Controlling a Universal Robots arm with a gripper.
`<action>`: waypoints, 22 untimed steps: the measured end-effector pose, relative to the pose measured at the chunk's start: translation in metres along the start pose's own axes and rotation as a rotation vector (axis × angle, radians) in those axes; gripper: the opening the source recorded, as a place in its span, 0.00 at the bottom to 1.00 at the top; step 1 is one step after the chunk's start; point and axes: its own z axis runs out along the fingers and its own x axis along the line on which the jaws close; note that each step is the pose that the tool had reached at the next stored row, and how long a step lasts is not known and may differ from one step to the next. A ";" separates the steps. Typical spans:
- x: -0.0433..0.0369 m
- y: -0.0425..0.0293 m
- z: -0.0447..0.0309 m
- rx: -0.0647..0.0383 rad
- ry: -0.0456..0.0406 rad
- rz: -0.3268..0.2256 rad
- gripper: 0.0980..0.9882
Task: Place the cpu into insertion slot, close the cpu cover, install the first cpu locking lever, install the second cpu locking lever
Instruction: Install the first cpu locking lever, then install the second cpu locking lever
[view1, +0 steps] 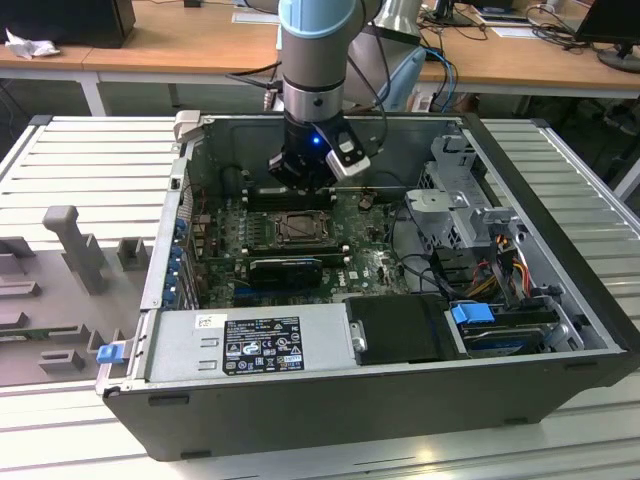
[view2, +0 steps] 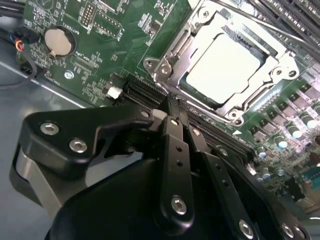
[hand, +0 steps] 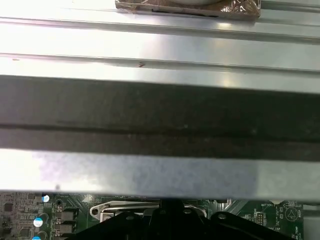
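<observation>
Cpu (view2: 224, 64) already lies in the slot (view2: 167, 67), cover (view2: 212, 22) down around it. Tool (view2: 174, 117) hangs just beside the socket, fingers together, holding nothing. For the levers, a slow, straight push seems best.

The cpu (view2: 225, 65) is a flat square chip with a pale silvery face. It lies level inside the insertion slot (view2: 172, 50), seated within the socket opening. The cpu cover (view2: 250, 102), a thin silvery metal frame with a cut-out middle, lies flat over the socket, bordering the chip on all sides. In the exterior view, the insertion slot (view1: 301, 228) appears as a dark square frame on the green motherboard, near the middle of the open computer case.
</observation>
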 end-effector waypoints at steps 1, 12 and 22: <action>0.0000 -0.0005 -0.0001 0.000 0.0000 0.000 0.01; 0.0002 -0.0059 -0.0007 0.000 0.0001 0.000 0.01; 0.0002 -0.0094 -0.0029 0.000 0.0001 0.000 0.01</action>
